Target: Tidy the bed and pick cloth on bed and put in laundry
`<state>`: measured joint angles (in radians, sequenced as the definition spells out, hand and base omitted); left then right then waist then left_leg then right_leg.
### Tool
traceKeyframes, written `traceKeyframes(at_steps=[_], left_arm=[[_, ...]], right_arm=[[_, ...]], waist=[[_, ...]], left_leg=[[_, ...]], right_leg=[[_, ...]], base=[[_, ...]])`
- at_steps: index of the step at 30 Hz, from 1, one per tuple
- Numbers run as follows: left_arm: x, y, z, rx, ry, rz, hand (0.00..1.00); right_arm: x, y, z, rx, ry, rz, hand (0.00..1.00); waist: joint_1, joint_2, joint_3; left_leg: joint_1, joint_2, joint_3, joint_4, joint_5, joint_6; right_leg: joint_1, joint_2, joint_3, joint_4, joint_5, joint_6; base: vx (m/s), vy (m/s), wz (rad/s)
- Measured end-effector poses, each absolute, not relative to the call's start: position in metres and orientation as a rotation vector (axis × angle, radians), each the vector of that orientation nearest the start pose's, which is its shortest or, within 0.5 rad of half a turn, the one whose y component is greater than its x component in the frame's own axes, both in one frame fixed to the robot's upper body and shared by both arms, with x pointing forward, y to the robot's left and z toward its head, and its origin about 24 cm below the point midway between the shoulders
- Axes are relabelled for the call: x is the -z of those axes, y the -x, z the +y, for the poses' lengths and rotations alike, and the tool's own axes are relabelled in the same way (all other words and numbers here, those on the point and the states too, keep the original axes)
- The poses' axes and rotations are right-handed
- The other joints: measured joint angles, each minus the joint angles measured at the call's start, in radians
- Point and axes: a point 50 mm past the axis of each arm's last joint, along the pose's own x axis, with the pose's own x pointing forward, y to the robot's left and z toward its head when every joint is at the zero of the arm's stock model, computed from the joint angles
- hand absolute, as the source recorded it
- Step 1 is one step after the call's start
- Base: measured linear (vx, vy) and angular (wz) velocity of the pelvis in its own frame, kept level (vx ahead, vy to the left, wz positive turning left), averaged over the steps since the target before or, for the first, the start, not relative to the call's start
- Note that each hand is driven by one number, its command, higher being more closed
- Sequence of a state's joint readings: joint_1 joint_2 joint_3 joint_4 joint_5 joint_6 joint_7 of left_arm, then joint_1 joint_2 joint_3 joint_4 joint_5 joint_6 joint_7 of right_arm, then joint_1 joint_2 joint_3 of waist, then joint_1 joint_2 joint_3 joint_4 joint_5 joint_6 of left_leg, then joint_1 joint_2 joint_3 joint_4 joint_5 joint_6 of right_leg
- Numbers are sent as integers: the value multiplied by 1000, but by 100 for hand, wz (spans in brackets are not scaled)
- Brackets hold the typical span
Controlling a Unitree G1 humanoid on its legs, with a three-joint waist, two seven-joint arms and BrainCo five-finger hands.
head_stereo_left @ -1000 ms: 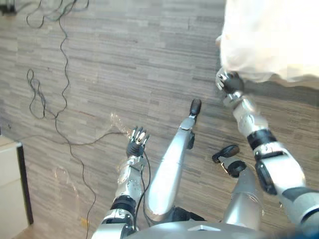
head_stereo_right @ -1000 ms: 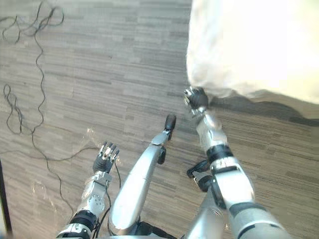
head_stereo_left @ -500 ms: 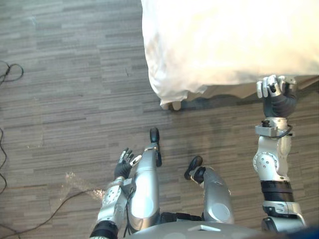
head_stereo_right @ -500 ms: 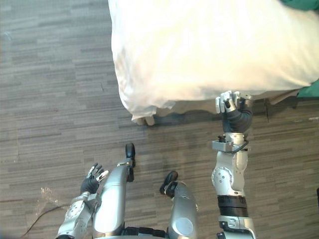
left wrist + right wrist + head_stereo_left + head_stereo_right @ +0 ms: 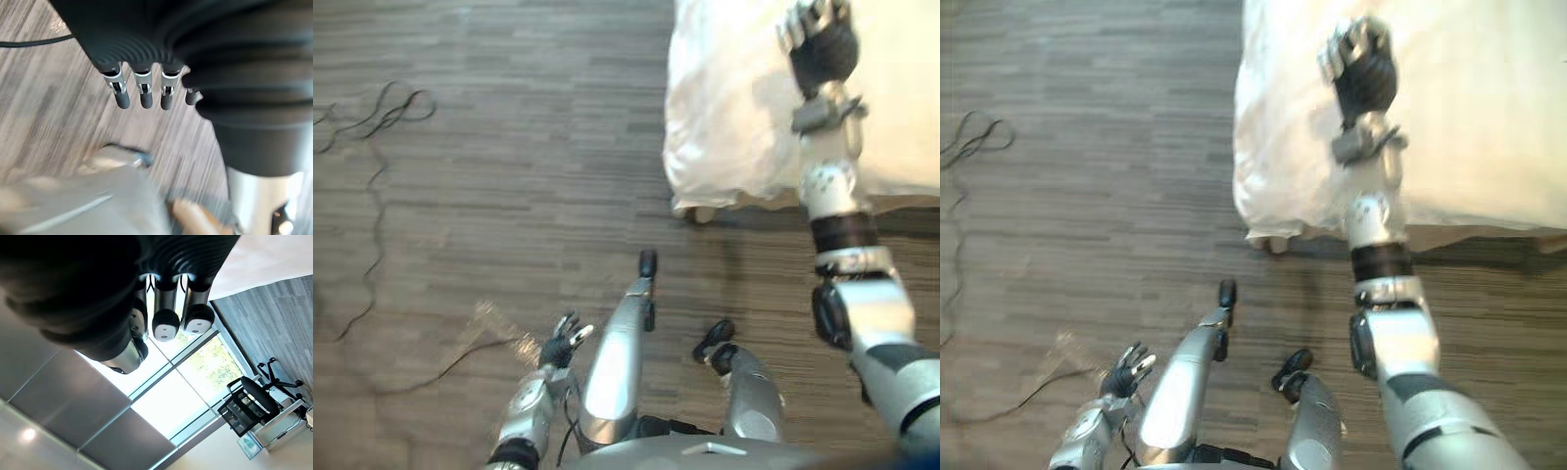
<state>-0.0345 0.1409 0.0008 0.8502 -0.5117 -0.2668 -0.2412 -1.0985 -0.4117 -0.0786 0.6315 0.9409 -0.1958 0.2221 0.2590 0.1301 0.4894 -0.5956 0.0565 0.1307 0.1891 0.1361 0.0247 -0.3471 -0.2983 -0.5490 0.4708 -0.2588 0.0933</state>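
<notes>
The bed, under a white cover, takes up the upper right of both eye views, its near corner hanging toward the floor. My right hand is raised in front of that cover with its fingers curled in and nothing in them. My left hand hangs low over the floor at my left side, well away from the bed, with its fingers relaxed and empty.
Grey wood-look floor stretches to the left of the bed. A scrap of clear plastic lies on it near my left hand. A black office chair stands by a large window in the right wrist view.
The camera has swung, shifting the whole picture. My right hand has risen from the bed's lower edge to in front of the cover. The left hand stays low.
</notes>
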Motion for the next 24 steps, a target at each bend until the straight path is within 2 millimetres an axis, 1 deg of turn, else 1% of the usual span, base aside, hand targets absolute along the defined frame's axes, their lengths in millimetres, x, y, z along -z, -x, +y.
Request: traceKeyframes(at_steps=[1,2,3,4,5,7,8,10,11,12,13,14,15,16,17,18,19,20,21,22,23,24], left_arm=[[93,-205,193,-56,400,429,0],[90,-209,191,-50,417,407,0],[87,-214,189,-43,436,378,0],[82,-221,188,-42,454,347,0],[79,-227,185,-45,479,323,0],[73,-237,173,-35,522,286,0],[69,-241,165,-24,543,269,0],[65,-244,158,-19,565,252,0],[63,-246,154,-28,577,253,0],[63,-246,153,-38,579,258,0],[62,-247,153,-57,585,259,0],[59,-247,153,-69,587,251,0],[58,-247,154,-75,589,245,0],[54,-248,156,-85,594,225,0],[49,-251,156,-93,606,205,0],[47,-252,156,-93,611,196,0],[41,-255,155,-88,622,178,0],[36,-256,156,-90,653,157,0],[34,-256,158,-92,659,148,0],[30,-256,161,-103,667,138,0],[28,-254,163,-116,680,137,0],[28,-253,163,-116,685,143,0]], right_arm=[[-307,-381,-209,-238,-559,-749,100],[-309,-380,-214,-217,-561,-763,100],[-316,-375,-217,-221,-563,-818,100],[-330,-366,-213,-248,-563,-891,100],[-336,-362,-213,-243,-564,-931,100],[-341,-358,-215,-190,-565,-953,100],[-342,-356,-215,-142,-560,-954,100],[-344,-353,-216,-94,-564,-959,100],[-343,-349,-217,-74,-578,-967,100],[-341,-347,-217,-69,-578,-971,100],[-335,-344,-220,-59,-578,-978,100],[-326,-342,-223,-45,-578,-981,100],[-321,-341,-225,-37,-577,-981,100],[-310,-339,-230,-13,-583,-978,100],[-293,-339,-241,39,-629,-955,100],[-281,-339,-248,83,-659,-929,100],[-249,-342,-265,200,-729,-845,100],[-210,-342,-276,311,-789,-742,100],[-188,-339,-280,364,-801,-686,100],[-148,-330,-280,442,-819,-579,100],[-122,-323,-275,492,-807,-502,100],[-100,-315,-270,536,-759,-432,100]], waist=[[13,28,6],[18,40,10],[22,51,13],[24,57,13],[25,58,13],[23,63,13],[22,64,12],[21,66,11],[10,67,10],[4,67,10],[-8,67,10],[-26,66,10],[-35,66,10],[-48,65,10],[-55,61,9],[-58,60,10],[-68,57,10],[-85,49,15],[-93,45,18],[-110,31,26],[-127,24,31],[-144,19,32]], left_leg=[[-33,-4,2,-3,13,5],[-50,-5,4,-3,17,8],[-76,-5,9,-1,23,9],[-112,-2,19,7,26,9],[-135,-2,30,13,27,8],[-159,-1,44,31,26,8],[-172,3,58,39,24,6],[-185,11,77,43,17,0],[-198,15,92,44,17,0],[-201,16,102,44,17,0],[-203,17,116,44,17,1],[-203,18,131,46,16,3],[-203,19,136,47,14,5],[-203,23,149,52,9,12],[-201,29,165,60,2,22],[-197,30,171,60,-1,25],[-188,30,185,57,-5,27],[-178,29,198,54,-12,27],[-170,29,205,51,-14,27],[-140,27,220,33,-15,27],[-112,26,229,19,-15,26],[-82,25,235,12,-19,24]], right_leg=[[-48,-9,8,23,-2,-4],[-71,-14,12,37,-4,-7],[-109,-21,20,58,-6,-11],[-164,-26,42,85,-10,-15],[-207,-37,59,115,-16,-21],[-249,-49,79,152,-24,-27],[-280,-51,101,170,-26,-29],[-313,-50,123,182,-27,-30],[-337,-49,142,186,-25,-37],[-346,-49,152,188,-23,-34],[-359,-49,169,188,-16,-30],[-366,-50,182,184,-8,-25],[-367,-49,185,179,-2,-25],[-367,-45,194,166,12,-24],[-367,-39,209,153,25,-20],[-365,-37,215,146,30,-17],[-359,-36,224,131,44,-18],[-351,-36,233,118,55,-15],[-344,-36,234,110,58,-14],[-322,-36,236,91,67,-9],[-296,-34,236,76,77,-3],[-264,-32,234,59,83,4]], base=[[0,0,0],[-18,-31,-5],[-29,-29,-16],[-43,-32,-25],[-45,-24,-25],[-70,-23,-18],[-87,-20,-20],[-92,-10,-31],[-76,-1,-34],[-55,9,-34],[-36,21,-25],[-30,35,-25],[-14,50,-25],[-5,47,-34],[0,43,-36],[10,51,-34],[24,61,-28],[33,59,-25],[51,43,-25],[59,26,-23],[94,21,-23],[111,4,-22]])
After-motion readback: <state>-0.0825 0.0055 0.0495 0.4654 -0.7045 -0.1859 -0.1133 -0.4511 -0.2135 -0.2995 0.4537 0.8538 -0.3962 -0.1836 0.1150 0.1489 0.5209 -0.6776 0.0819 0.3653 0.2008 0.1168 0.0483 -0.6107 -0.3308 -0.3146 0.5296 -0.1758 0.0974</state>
